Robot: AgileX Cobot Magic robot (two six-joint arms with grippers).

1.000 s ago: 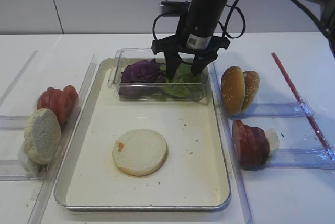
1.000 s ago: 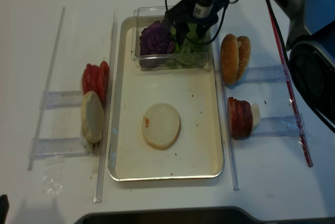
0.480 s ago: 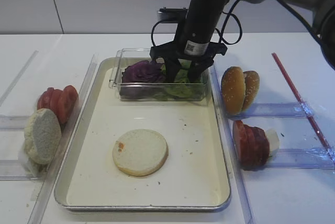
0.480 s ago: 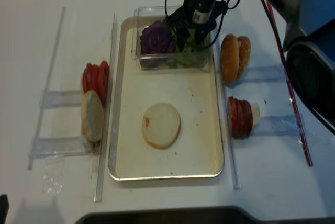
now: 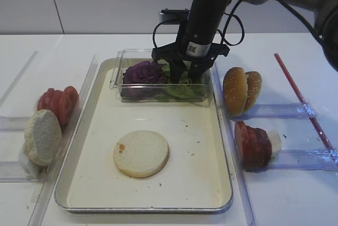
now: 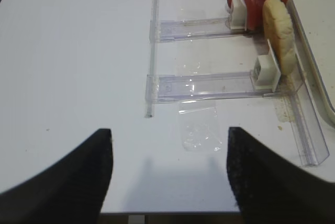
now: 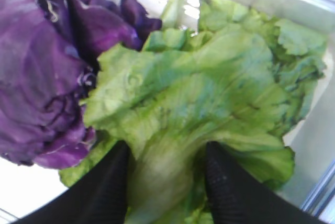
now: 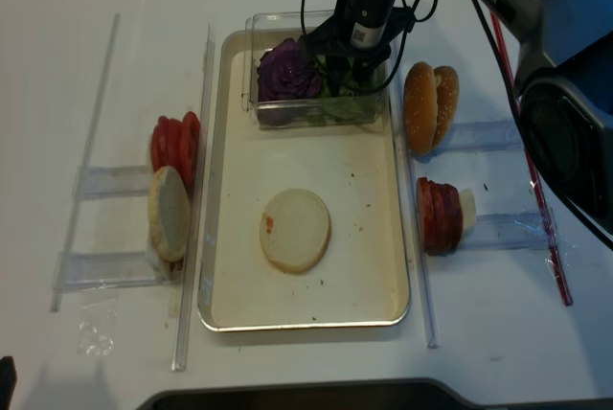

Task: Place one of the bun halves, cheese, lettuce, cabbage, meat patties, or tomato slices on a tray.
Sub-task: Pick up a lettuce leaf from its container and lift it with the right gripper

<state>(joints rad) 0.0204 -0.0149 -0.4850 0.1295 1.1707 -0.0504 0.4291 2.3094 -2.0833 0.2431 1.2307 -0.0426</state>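
My right gripper [image 5: 183,74] reaches down into a small clear box [image 5: 117,71] at the far end of the tray [image 5: 75,149]. In the right wrist view its black fingers [image 7: 107,182] press on both sides of the lettuce [image 7: 209,93], bunching its pale rib between them [image 7: 166,149]. Purple cabbage [image 5: 143,73] lies just to the left of it in the box. A pale bun half [image 5: 141,153] lies flat on the tray bottom. My left gripper [image 6: 168,132] hangs open over bare white table, holding nothing.
Tomato slices [image 5: 59,101] and a pale bun half [image 5: 42,136] stand in clear racks left of the tray. Sesame bun halves [image 5: 241,90] and meat patties [image 5: 253,144] stand in racks to its right. A red rod [image 5: 301,99] lies at the far right.
The right gripper has sunk lower into the box and its fingers have drawn together round the lettuce. The left arm has not moved.
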